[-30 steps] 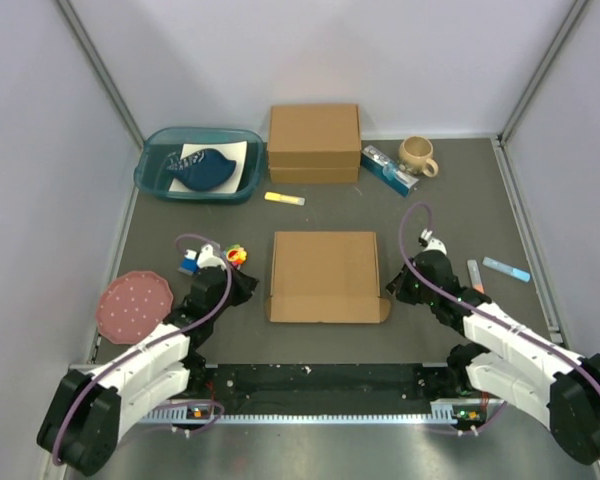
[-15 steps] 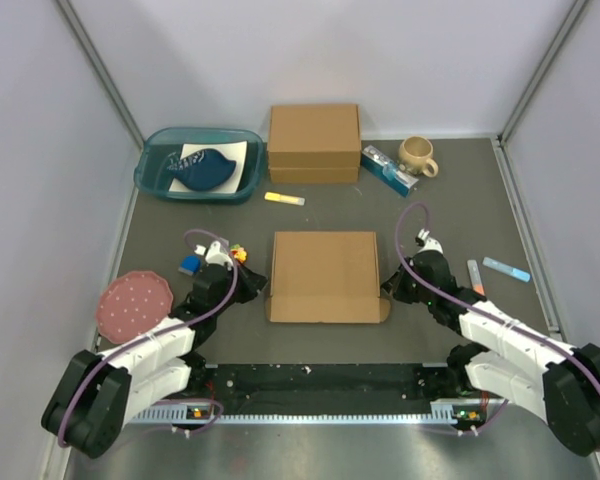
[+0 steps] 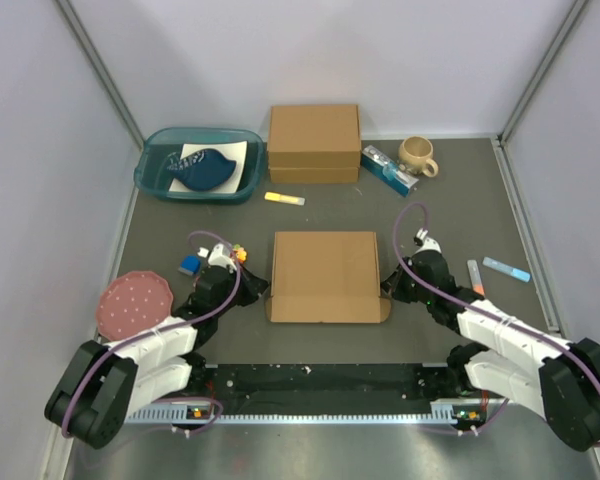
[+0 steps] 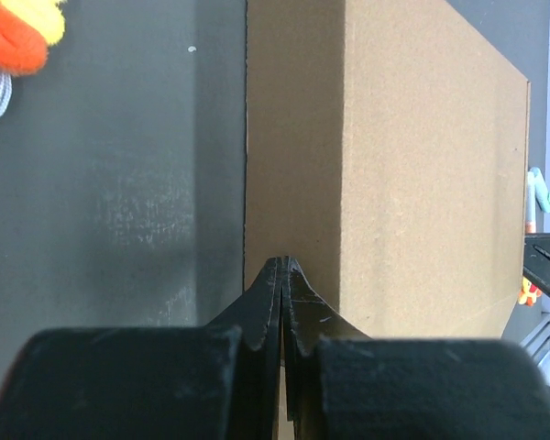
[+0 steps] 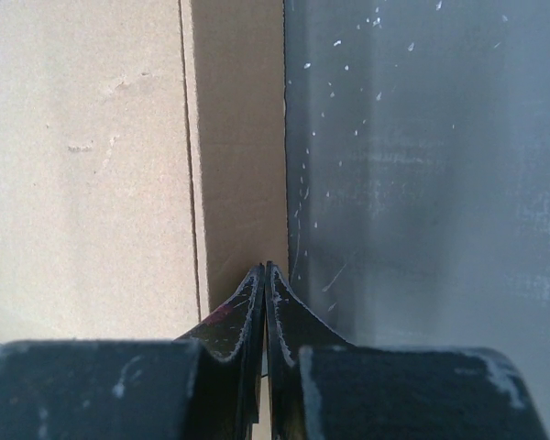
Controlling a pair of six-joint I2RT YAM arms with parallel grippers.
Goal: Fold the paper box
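Dark table [image 3: 460, 210], one paper box [image 3: 325, 272]; left hand [image 4: 282, 268] and right hand [image 5: 264, 270], each pressed together, flank it.

Top view: bright, even light, sharp, shadows faint. Wrist views: near foreground soft; dull glare on the table [image 4: 156, 206].

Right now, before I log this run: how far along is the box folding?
Mostly done: the paper box already lies closed as a shallow rectangle. In hand: the left gripper and right gripper, both shut, sit at its opposite side walls. Left: a rounded tab sticks out at the near right corner, seemingly untucked.
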